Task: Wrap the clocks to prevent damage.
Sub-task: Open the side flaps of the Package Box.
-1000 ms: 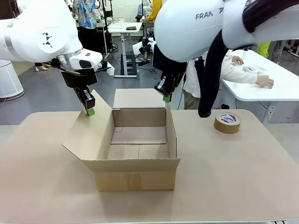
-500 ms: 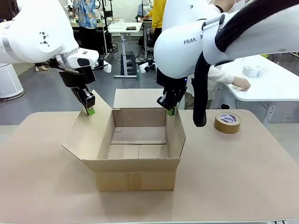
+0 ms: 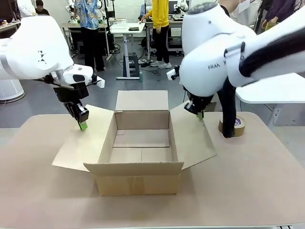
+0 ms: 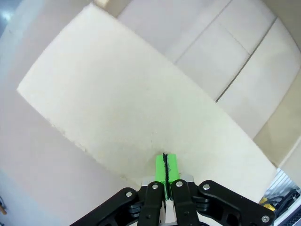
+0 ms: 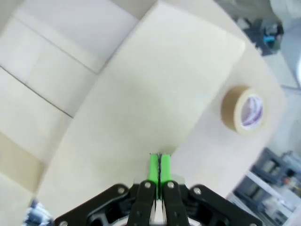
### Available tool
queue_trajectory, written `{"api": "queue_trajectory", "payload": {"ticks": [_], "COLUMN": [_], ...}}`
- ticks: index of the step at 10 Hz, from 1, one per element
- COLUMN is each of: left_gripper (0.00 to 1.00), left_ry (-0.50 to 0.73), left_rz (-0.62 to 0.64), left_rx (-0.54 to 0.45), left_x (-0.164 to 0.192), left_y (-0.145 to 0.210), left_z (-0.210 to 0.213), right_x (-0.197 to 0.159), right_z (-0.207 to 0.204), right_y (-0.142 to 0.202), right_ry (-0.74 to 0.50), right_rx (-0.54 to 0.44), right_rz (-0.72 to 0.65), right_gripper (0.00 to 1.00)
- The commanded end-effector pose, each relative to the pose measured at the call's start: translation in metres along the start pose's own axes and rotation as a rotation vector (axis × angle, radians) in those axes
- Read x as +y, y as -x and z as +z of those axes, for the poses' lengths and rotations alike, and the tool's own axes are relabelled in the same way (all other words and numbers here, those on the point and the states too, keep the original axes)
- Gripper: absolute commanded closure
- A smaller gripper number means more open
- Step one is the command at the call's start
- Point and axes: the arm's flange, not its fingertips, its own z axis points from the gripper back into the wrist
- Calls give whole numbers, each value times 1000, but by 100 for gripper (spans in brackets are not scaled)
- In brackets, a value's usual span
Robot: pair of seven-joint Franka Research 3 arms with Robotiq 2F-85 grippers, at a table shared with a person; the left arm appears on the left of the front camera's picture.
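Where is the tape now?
Front view: the tape lies flat on the table at right, just beyond the box's right flap, partly behind the right arm.

This is an open-plan robotics lab. White robot arms flank a tan counter. Beyond it a grey floor runs to height-adjustable desks loaded with equipment, where several people stand. Another white desk sits at the right.

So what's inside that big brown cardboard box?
The open brown cardboard box shows just its bare floor and walls. Its front wall hides the nearest strip of floor.
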Motion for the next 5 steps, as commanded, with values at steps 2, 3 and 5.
{"api": "queue_trajectory", "payload": {"ticks": [2,3,5], "left_gripper": [95,95,95], "left_ry": [-41,-53,-61], "left_rz": [109,124,128], "left_rx": [-24,-44,-56], "left_x": [7,6,2], "left_y": [3,3,4], "left_z": [-36,-43,-46], "right_x": [10,11,15], "right_z": [-48,-60,-70], "right_y": [23,22,19], "right_ry": [-74,-134,-151], "right_rx": [-26,-41,-47], "right_rz": [46,56,62], "right_gripper": [96,96,96]}}
